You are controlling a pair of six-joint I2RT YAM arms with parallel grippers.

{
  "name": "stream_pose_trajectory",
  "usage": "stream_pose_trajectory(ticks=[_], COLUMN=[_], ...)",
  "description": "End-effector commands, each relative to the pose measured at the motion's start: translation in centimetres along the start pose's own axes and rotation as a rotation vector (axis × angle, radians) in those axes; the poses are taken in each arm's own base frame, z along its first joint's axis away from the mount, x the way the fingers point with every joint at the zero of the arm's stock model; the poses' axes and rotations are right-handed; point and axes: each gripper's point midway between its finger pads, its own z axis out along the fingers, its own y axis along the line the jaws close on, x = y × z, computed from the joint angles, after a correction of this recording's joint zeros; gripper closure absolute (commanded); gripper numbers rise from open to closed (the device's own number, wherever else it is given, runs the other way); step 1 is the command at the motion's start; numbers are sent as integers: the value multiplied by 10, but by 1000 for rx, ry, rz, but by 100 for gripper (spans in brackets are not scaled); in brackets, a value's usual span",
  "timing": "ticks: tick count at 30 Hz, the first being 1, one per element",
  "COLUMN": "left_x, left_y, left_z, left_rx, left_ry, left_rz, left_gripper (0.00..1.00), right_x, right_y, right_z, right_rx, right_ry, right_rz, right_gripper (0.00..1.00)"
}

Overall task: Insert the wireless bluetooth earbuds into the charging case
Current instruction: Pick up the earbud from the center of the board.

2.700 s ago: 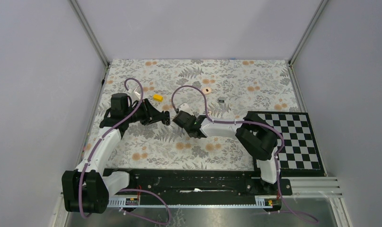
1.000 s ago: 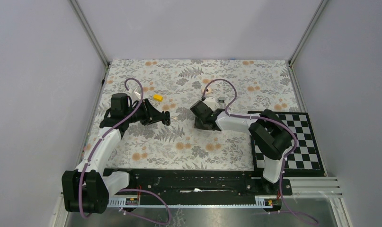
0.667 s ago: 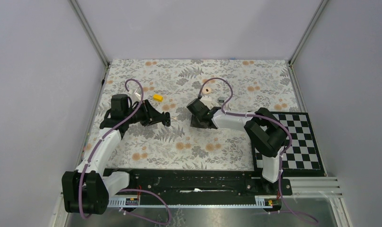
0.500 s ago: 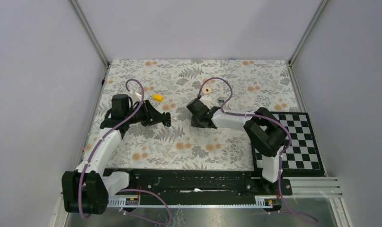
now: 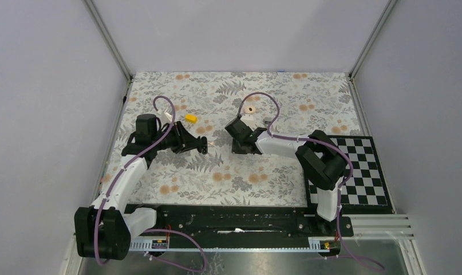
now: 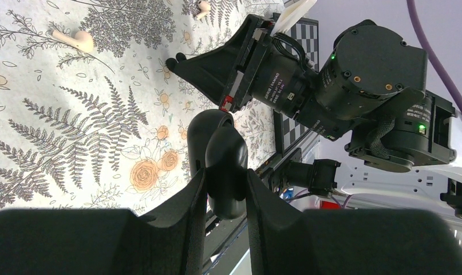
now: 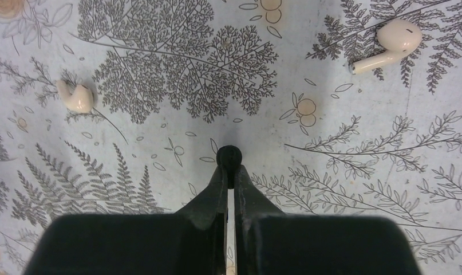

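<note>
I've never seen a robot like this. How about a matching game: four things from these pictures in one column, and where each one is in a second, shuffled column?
Things:
1. charging case
2. black earbud
3. yellow block
4. checkerboard

Places:
A. lying flat at the near right corner
B. pinched at the tip of the right claw
C. gripped in the left claw
D. lying loose on the floral cloth

Pairs: 1-C, 2-B, 3-D, 4-A.
</note>
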Motion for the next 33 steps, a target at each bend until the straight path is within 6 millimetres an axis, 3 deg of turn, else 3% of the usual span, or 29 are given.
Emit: stream_pose_trajectory(ticks=[1, 5, 12, 17, 21, 33], left_x=[-6, -5, -5, -5, -4, 1], left_y=[-15, -16, -17, -17, -16, -12], left_z=[0, 3, 5, 7, 8, 11], left_rx=[46, 39, 43, 44, 44, 40], left_ry=[-8, 8, 19, 27, 36, 52], left_rz=[56, 75, 79, 80, 80, 78], left_gripper=[100, 100, 100, 100, 100, 100], right_x=[-15, -4, 28, 44, 53, 75], right_y=[6, 5, -38, -51, -59, -63], right_z=[-31, -60, -108, -125, -120, -74], right_rx=[-34, -77, -1, -1, 18, 11], right_ry=[17, 135, 377, 476, 514, 511], right_rz=[-102, -246, -442, -480, -505, -502], right_gripper=[100, 100, 100, 100, 100, 99])
